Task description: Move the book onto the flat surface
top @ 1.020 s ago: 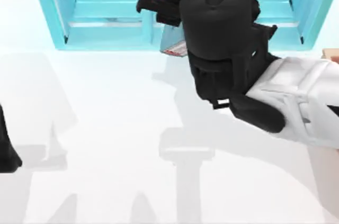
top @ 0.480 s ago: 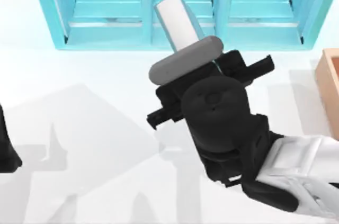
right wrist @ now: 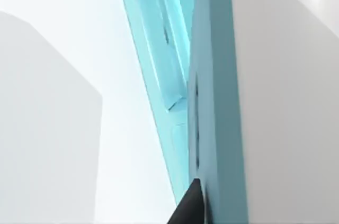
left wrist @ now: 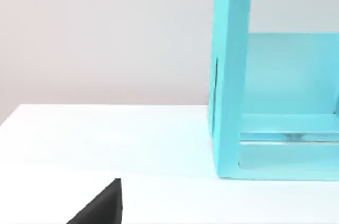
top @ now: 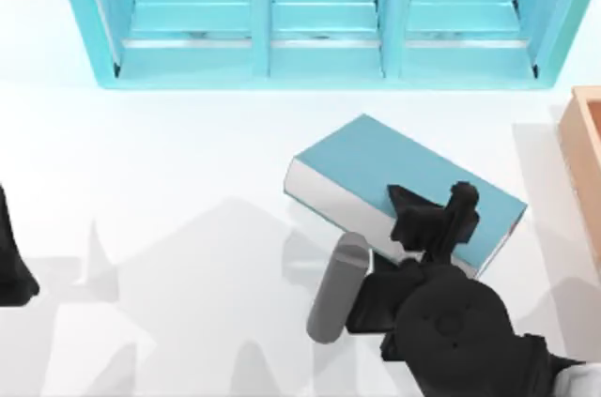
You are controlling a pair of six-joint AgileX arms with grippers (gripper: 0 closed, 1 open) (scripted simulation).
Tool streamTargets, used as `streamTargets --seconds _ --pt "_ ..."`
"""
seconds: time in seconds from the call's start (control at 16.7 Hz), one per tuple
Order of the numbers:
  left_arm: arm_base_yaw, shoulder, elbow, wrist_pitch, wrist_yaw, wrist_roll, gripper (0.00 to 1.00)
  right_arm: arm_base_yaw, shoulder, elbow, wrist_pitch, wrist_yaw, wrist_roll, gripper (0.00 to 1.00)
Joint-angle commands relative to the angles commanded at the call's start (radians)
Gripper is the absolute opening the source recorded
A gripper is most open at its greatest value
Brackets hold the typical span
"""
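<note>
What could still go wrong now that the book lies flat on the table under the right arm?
1. The right end effector sits at the book's near edge; if it lifts away while gripping, the book may be dragged or tipped.
2. The wooden box stands close to the book's right corner, so a sideways pull might knock the two together.
3. The shelf is behind the book; a forward push could slide it back against it.

The left arm is parked at the table's left edge.

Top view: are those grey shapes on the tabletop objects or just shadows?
Top view: just shadows, soft grey arm-shaped patches on the white tabletop left of the book and right gripper. Right wrist view: another broad grey shadow on white. Left wrist view: evenly lit.
</note>
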Motion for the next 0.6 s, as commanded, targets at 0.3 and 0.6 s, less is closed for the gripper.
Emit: streamTargets --seconds 0.3,0.6 --pt "0.0 0.0 0.0 0.0 0.0 0.0 1.0 0.03 -0.044 -0.12 0.049 -0.001 -0.211 0.0" --pt "0.0 0.0 0.0 0.0 0.0 0.0 1.0 0.027 -0.038 -0.13 0.05 -0.002 -0.215 0.0"
